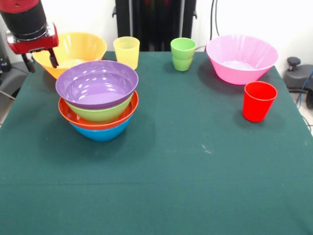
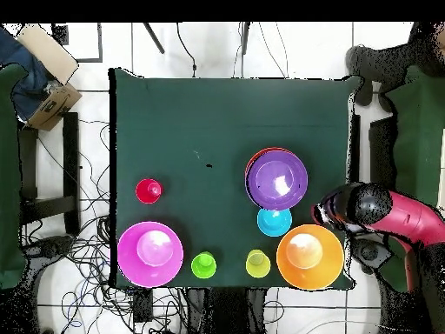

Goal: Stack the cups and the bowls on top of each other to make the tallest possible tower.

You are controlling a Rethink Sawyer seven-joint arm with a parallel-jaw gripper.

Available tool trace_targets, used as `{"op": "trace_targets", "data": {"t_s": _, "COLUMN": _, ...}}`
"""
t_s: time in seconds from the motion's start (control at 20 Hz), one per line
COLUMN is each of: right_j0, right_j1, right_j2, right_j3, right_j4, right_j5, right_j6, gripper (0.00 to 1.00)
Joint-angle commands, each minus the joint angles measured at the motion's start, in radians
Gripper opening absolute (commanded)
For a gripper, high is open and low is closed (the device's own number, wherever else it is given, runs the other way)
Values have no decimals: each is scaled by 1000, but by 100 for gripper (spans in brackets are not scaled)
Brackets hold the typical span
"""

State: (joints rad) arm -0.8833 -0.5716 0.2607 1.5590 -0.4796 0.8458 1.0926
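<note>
At the upper left of the front view the tool [image 1: 41, 62] hangs over the table's [image 1: 195, 161] edge, its two dark fingers apart and empty, in front of the yellow-orange bowl [image 1: 83, 46]. Just lower right of it stands the tower [image 1: 98, 100]: a purple bowl [image 1: 97, 83] nested in a green one, then a red-orange one, then a blue one at the base. Along the top sit the yellow cup [image 1: 126, 51], the green cup [image 1: 183, 54] and the pink bowl [image 1: 241, 58]; the red cup [image 1: 258, 101] stands alone at right.

The overhead view shows a small blue bowl [image 2: 274, 221] between the tower [image 2: 276, 179] and the yellow-orange bowl [image 2: 309, 257], hidden behind the tower in the front view. There the arm [image 2: 391, 213] reaches in from the right, ending just right of the tower; its fingers are not discernible from above.
</note>
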Motion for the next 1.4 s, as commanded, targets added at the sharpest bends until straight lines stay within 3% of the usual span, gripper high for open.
{"op": "trace_targets", "data": {"t_s": 0.05, "right_j0": -4, "right_j1": 51, "right_j2": 78, "right_j3": 57, "right_j4": -101, "right_j5": -135, "right_j6": -101, "gripper": 100}}
{"op": "trace_targets", "data": {"t_s": 0.55, "right_j0": -7, "right_j1": 122, "right_j2": 56, "right_j3": 67, "right_j4": -152, "right_j5": -225, "right_j6": -58, "gripper": 100}}
{"op": "trace_targets", "data": {"t_s": 0.7, "right_j0": -12, "right_j1": 102, "right_j2": 63, "right_j3": 87, "right_j4": -138, "right_j5": -207, "right_j6": -61, "gripper": 100}}
{"op": "trace_targets", "data": {"t_s": 1.0, "right_j0": 8, "right_j1": -55, "right_j2": 76, "right_j3": 107, "right_j4": -66, "right_j5": -31, "right_j6": -105, "gripper": 100}}
{"op": "trace_targets", "data": {"t_s": 1.4, "right_j0": 93, "right_j1": -47, "right_j2": 83, "right_j3": -87, "right_j4": -42, "right_j5": 206, "right_j6": -99, "gripper": 100}}
